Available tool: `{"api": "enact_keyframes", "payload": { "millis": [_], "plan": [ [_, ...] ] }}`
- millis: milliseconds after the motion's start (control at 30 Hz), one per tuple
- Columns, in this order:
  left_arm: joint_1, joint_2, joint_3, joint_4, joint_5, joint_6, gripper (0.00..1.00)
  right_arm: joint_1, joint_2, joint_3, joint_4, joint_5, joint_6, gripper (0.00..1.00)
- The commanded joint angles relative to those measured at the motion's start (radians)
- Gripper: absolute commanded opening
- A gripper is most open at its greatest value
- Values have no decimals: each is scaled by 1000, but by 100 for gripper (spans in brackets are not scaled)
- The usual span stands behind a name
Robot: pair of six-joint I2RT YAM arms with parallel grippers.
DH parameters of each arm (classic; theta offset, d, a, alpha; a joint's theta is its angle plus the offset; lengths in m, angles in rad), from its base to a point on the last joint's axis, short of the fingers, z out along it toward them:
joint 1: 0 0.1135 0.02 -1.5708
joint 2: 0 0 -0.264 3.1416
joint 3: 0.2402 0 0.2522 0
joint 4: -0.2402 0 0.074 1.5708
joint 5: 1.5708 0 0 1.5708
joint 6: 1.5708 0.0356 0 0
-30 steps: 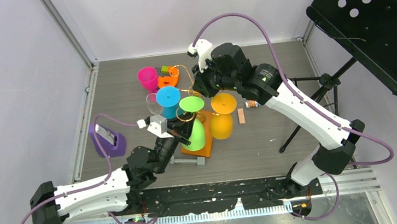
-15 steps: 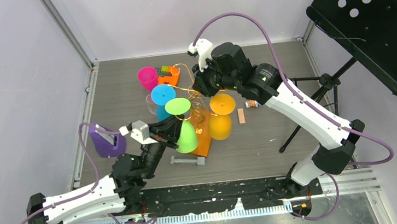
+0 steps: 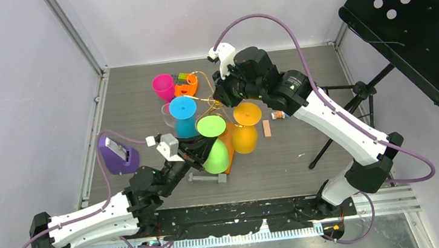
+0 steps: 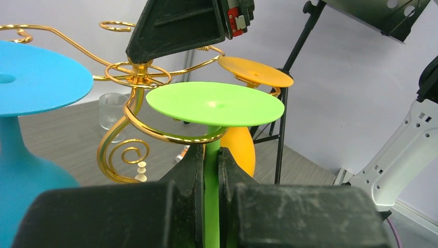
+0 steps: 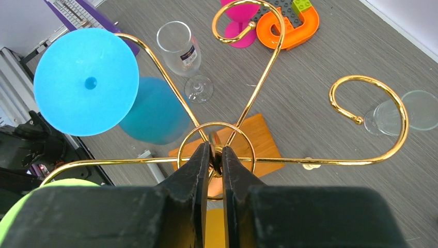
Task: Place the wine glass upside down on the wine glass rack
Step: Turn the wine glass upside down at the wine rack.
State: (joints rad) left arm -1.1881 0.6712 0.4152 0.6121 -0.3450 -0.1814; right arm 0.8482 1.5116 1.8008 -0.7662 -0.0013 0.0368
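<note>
The wine glass rack (image 5: 261, 135) stands mid-table. My right gripper (image 5: 216, 155) is pinched almost shut on the top of its gold stem, steadying it, I judge. The green wine glass (image 4: 214, 103) is upside down with its stem vertical, and my left gripper (image 4: 209, 160) is closed tight on that stem. A curled gold arm appears to hook the stem just under the foot, so what remains is letting go of it. The blue glass (image 5: 85, 80) hangs close on the left, the orange glass (image 4: 253, 71) beyond, both clear of the green foot.
</note>
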Motion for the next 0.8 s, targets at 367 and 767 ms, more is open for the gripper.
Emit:
{"api": "enact_keyframes", "payload": {
  "millis": [367, 767],
  "plan": [
    [-2, -27, 57, -216, -81, -71, 42, -5, -10, 38, -22, -6, 19, 7],
    [-3, -247, 37, -472, -30, -189, 69, -5, -4, 83, -52, 58, 13, 5]
  ]
}}
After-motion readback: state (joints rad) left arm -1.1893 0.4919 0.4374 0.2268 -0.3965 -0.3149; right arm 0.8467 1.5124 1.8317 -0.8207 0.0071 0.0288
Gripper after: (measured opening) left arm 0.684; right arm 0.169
